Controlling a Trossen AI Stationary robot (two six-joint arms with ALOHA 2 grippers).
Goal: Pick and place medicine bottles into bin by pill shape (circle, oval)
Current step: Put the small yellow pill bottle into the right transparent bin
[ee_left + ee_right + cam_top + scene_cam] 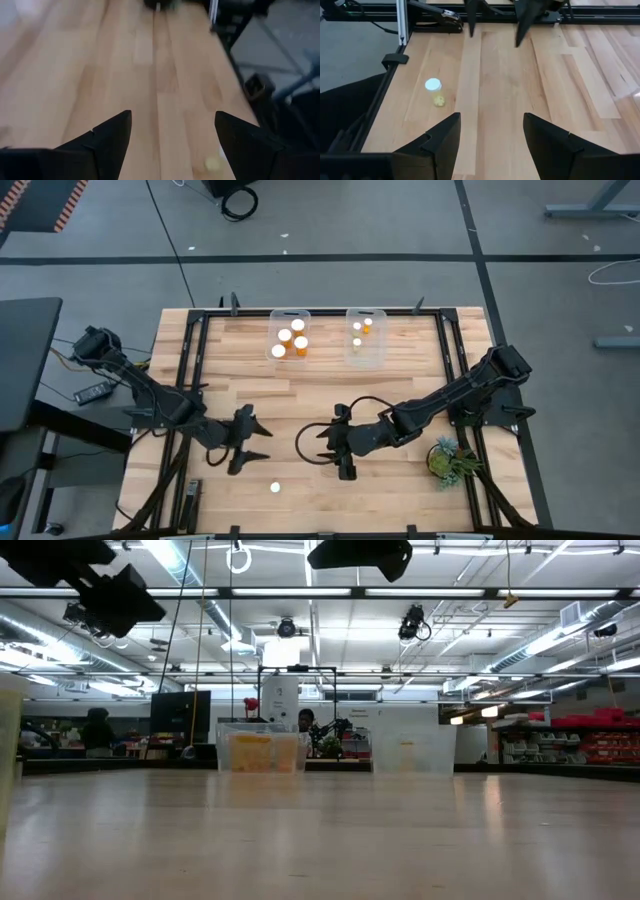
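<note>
One medicine bottle [275,488], pale yellow with a white cap, stands alone on the wooden table near its front edge; it also shows in the right wrist view [434,86]. My left gripper [256,440] is open and empty, just beyond that bottle. In its own view my left gripper [172,145] hovers over bare wood. My right gripper [330,444] is open and empty, beyond the bottle and to its right, facing my left gripper. In the right wrist view my right gripper [492,145] has the bottle ahead and to one side.
Two clear bins stand at the table's far edge. The left bin [290,336] holds several bottles; the right bin [366,337] holds a few small ones. A small green plant [450,460] sits at the front right. A black frame [190,370] runs round the table.
</note>
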